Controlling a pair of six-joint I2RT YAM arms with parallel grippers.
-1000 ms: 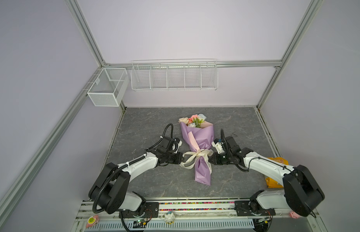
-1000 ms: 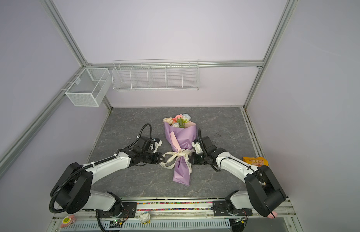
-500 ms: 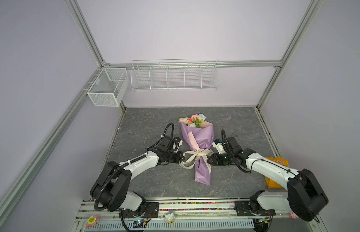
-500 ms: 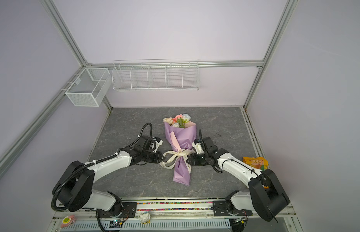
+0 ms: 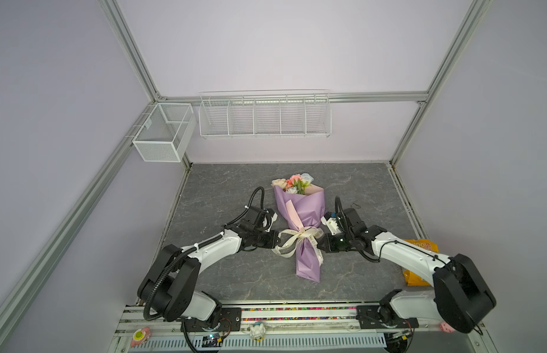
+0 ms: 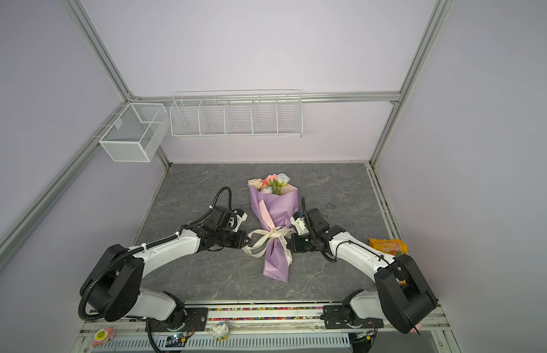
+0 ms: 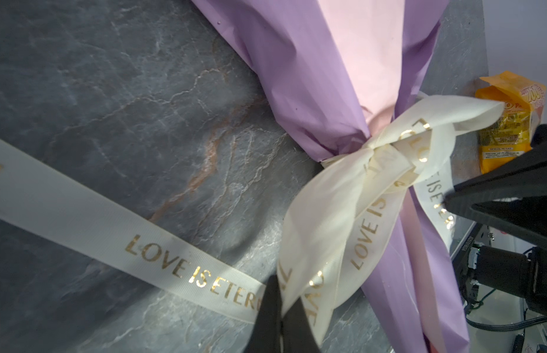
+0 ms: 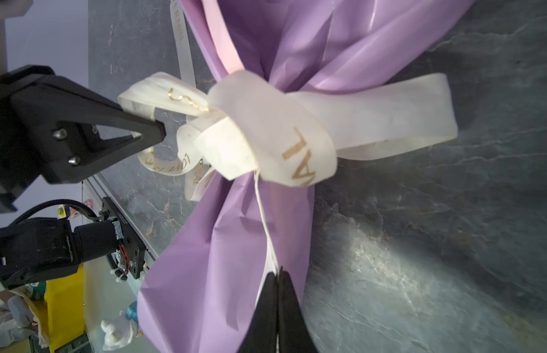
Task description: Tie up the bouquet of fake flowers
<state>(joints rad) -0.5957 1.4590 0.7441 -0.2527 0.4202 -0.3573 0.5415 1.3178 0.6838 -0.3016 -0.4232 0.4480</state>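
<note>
On grey tabletop [image 5: 357,183]: one bouquet [image 5: 299,211], one ribbon [image 5: 299,240] bowed around it; left fingers [image 7: 266,318], right fingers [image 8: 266,311] each clamped on ribbon.

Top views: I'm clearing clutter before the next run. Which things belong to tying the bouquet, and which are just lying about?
In the job: bouquet of fake flowers, cream ribbon around it, left pincer and right pincer, each shut on ribbon.
Lying about: orange packet, wire rack, mesh basket.
</note>
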